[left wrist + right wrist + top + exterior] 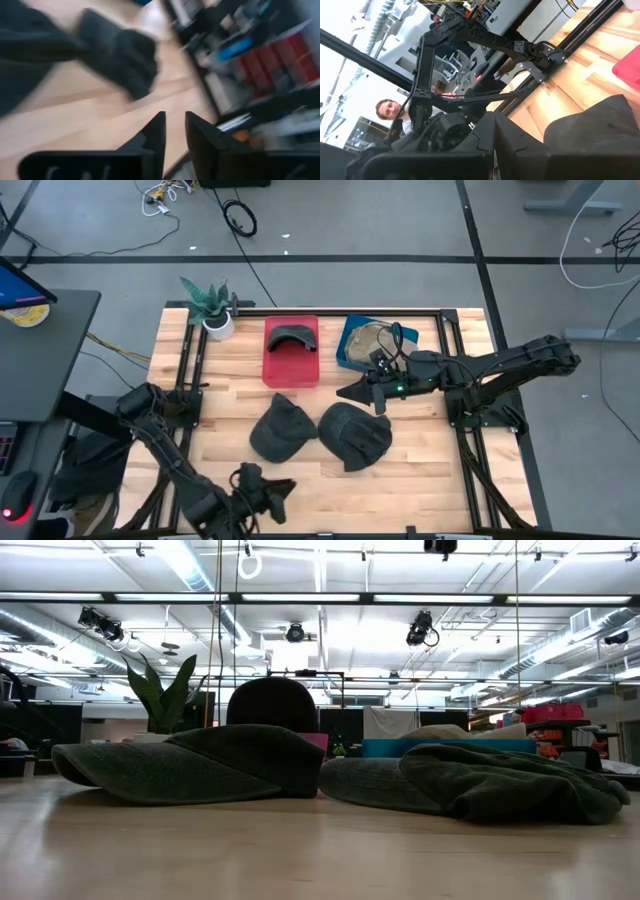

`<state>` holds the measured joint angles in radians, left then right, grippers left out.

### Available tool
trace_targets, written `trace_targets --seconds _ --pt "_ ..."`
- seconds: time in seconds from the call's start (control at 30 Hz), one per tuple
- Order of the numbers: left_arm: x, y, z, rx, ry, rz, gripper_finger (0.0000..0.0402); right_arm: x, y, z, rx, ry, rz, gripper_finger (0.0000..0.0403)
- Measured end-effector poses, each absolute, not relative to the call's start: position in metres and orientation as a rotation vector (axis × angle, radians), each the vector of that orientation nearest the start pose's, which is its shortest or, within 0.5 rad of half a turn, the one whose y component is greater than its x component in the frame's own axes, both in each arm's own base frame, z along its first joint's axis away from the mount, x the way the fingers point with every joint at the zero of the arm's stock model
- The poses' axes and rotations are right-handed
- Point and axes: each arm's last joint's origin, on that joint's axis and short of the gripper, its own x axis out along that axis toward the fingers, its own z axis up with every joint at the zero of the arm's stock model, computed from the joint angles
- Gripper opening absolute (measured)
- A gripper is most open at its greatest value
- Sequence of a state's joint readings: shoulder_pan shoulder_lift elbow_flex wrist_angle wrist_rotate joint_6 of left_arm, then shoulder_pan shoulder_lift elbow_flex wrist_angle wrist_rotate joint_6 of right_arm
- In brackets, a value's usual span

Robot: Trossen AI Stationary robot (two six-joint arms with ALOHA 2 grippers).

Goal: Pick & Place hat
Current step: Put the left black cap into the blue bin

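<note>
Two dark hats lie flat on the wooden table: one left of centre, the other beside it on the right. My right gripper hovers shut above the table, just past the right hat's far edge, and touches nothing. The left gripper moves at the near edge, its fingers a narrow gap apart, pointing toward a dark hat. Neither gripper shows in the low view.
A red bin at the far side holds a dark hat. A blue bin beside it holds a tan hat. A potted plant stands at the far left corner. A person is beyond the table.
</note>
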<state>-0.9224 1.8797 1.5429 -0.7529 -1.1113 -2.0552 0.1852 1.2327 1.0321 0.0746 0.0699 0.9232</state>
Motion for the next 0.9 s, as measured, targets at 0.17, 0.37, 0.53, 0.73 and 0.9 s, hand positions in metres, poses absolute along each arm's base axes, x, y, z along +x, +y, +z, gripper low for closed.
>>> trace_targets --seconds 0.17,0.37,0.53,0.73,0.9 --pt "0.274 -0.291 0.269 -1.139 0.010 0.566 0.0035 0.276 0.051 0.350 0.849 0.190 0.099 0.0007" --pt "0.275 -0.305 0.274 -1.223 -0.098 0.512 0.0015 0.275 0.053 0.348 0.764 0.239 0.183 0.0007" --pt "0.278 -0.325 0.275 -1.267 -0.311 0.503 0.0014 0.274 0.055 0.346 0.707 0.276 0.230 0.0007" --pt "0.287 -0.339 0.263 -1.365 -0.408 0.504 0.0014 0.274 0.056 0.346 0.675 0.290 0.279 0.0007" --pt "0.294 -0.351 0.247 -1.459 -0.476 0.505 0.0014 0.273 0.057 0.345 0.664 0.308 0.314 0.0007"
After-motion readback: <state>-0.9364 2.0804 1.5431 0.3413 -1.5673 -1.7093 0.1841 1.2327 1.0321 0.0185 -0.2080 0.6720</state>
